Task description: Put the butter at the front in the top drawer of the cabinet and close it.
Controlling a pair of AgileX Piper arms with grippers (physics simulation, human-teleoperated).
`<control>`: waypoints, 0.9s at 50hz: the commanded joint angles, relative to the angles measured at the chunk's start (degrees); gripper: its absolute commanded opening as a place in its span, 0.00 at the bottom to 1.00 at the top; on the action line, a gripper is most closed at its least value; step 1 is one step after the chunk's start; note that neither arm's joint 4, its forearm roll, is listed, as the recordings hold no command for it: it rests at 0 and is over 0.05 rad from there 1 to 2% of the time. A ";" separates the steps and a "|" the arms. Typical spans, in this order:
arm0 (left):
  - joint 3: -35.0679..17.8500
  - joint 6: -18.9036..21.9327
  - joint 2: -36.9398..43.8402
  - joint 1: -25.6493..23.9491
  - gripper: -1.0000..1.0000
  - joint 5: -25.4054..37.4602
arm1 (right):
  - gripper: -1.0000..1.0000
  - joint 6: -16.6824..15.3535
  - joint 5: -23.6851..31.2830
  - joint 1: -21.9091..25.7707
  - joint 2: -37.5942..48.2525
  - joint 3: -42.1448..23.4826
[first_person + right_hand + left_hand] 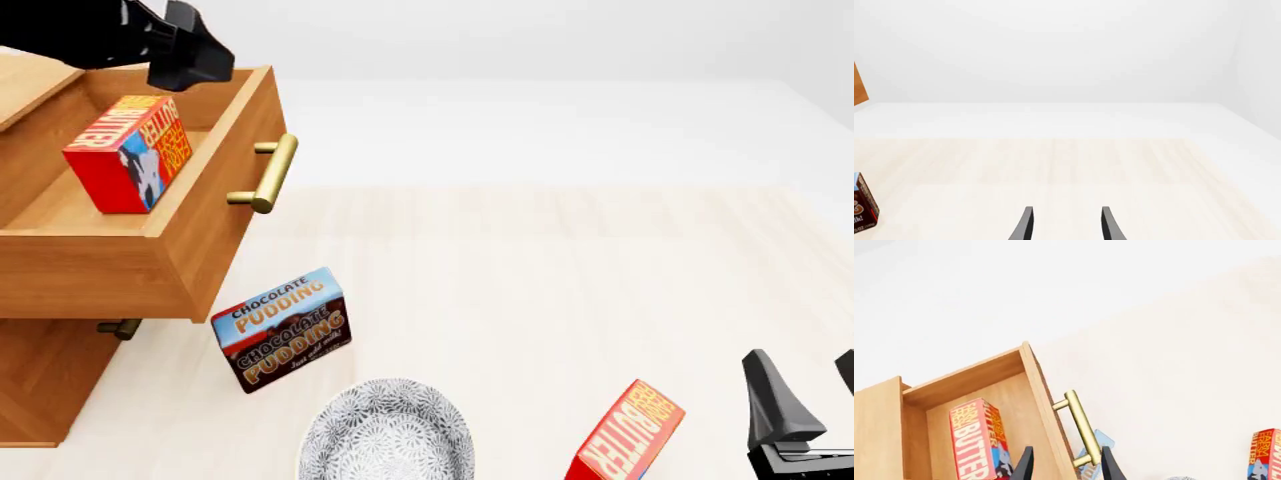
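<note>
Butter (128, 152) stands inside the top drawer (200, 255), which is pulled out of the cabinet (40, 375) at the far left of the table (561, 280); its blue cow side faces right and its brass handle (267, 172) points right. The left gripper (1065, 465) hovers above the drawer's front edge, jaws parted with nothing between them. A second butter carton (627, 435) leans at the near right, just beside the right gripper (801, 400), whose fingers stand apart and hold nothing. A chocolate pudding box (283, 328) stands tilted near the drawer's front, below the handle, and a patterned bowl (387, 435) sits at the near edge just beside it. The lower drawer's handle (118, 328) peeks out beneath the open one.
</note>
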 commanded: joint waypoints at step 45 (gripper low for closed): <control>-2.08 -10.63 21.33 -17.76 1.00 -16.47 | 1.00 0.00 0.11 -0.01 -0.18 0.05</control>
